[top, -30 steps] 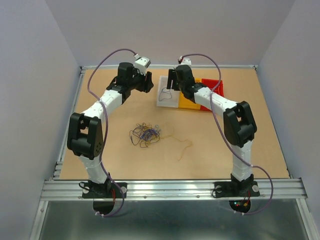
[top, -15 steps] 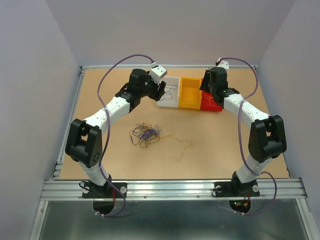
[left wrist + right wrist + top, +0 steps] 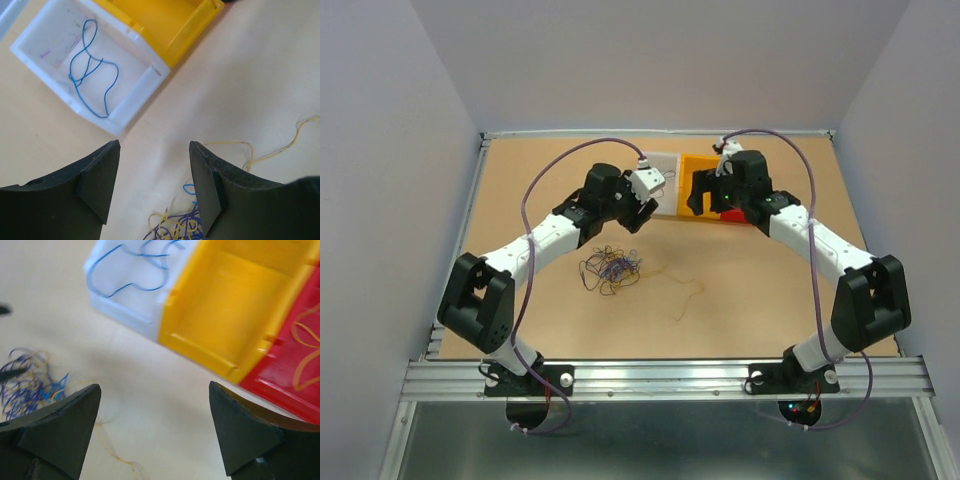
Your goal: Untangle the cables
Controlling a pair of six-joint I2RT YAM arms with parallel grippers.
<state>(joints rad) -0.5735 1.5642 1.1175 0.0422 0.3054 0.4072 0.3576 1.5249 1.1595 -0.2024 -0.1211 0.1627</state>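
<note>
Showing the tan wooden worktop (image 3: pixel 760 300) with both tools near its 12 o'clock edge. The left tool (image 3: pixel 155 185) has its black fingers well parted with nothing between them, hanging over bare worktop. The right tool (image 3: pixel 152 432) gapes wider and is likewise empty.

The cables lie in four lots. A tangle of thin curly blue, black and yellow wire strands (image 3: pixel 610 270) sits near the middle of the worktop, at 7 o'clock of the left tool and apart from it. A single loose yellow strand (image 3: pixel 698 289) lies near the tangle, at its 4 o'clock.

Toward 12 o'clock, three shallow plastic bins stand side by side. The white bin (image 3: pixel 50 35) holds one looped blue strand (image 3: pixel 90 75). The yellow bin (image 3: pixel 225 305) touches it at its 3 o'clock. The red bin (image 3: pixel 295 380) comes next and holds an orange-yellow strand (image 3: pixel 305 347).

Both tools hang on the 6 o'clock side of the bins, the left before the white bin and the right before the yellow.
</note>
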